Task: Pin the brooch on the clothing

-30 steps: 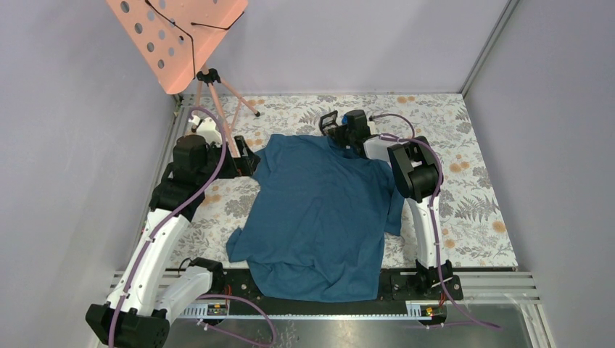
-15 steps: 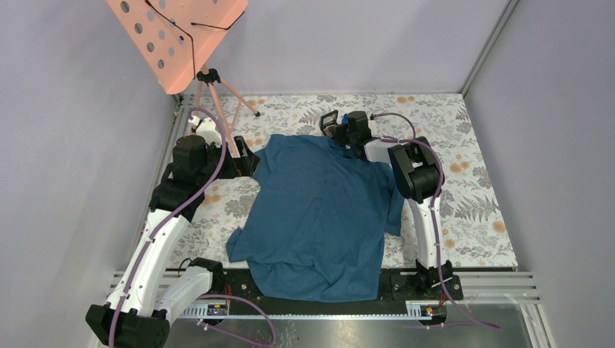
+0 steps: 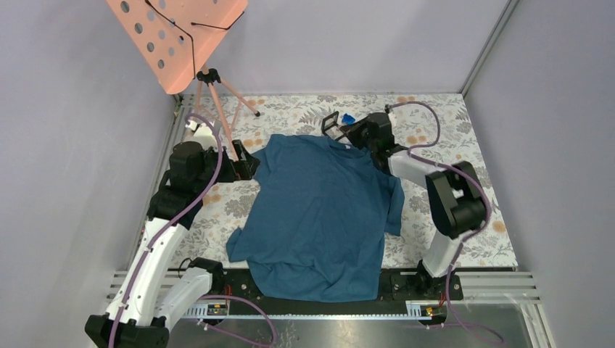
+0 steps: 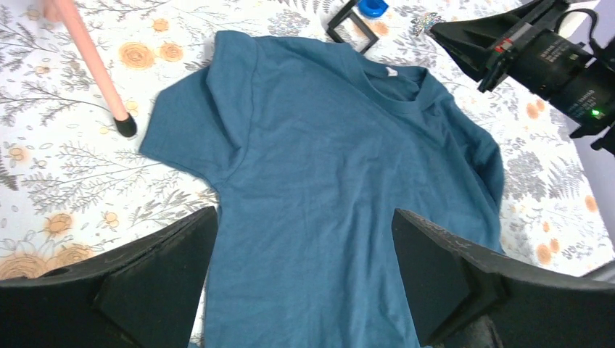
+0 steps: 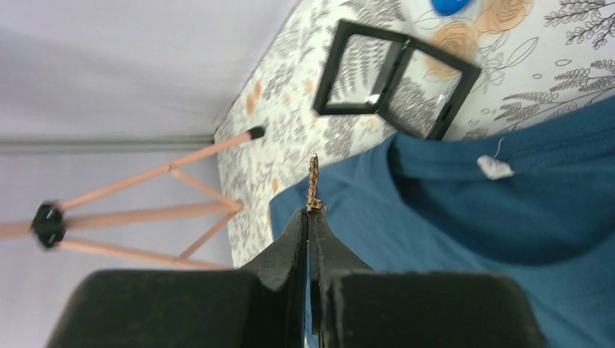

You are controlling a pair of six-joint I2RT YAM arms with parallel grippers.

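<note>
The dark teal T-shirt (image 3: 319,210) lies flat on the floral cloth with its neck at the far side; it also shows in the left wrist view (image 4: 326,181) and the right wrist view (image 5: 508,239). My right gripper (image 3: 353,132) is shut on the tiny brooch (image 5: 313,185), which sticks out edge-on past the fingertips, above the collar's left side. The brooch shows as a silvery sprig at the gripper tip in the left wrist view (image 4: 428,20). My right gripper (image 5: 307,214) is closed tight. My left gripper (image 4: 303,214) is open and empty at the shirt's left sleeve (image 3: 246,163).
An open black square case (image 3: 330,122) and a small blue object (image 3: 348,118) lie just beyond the collar. A pink music stand (image 3: 178,36) on a tripod stands at the back left, one leg (image 4: 94,72) near the left sleeve. Walls enclose the table.
My right arm's elbow has swung out to the right and the wrist has turned, the gripper staying by the collar. The left arm has shifted slightly.
</note>
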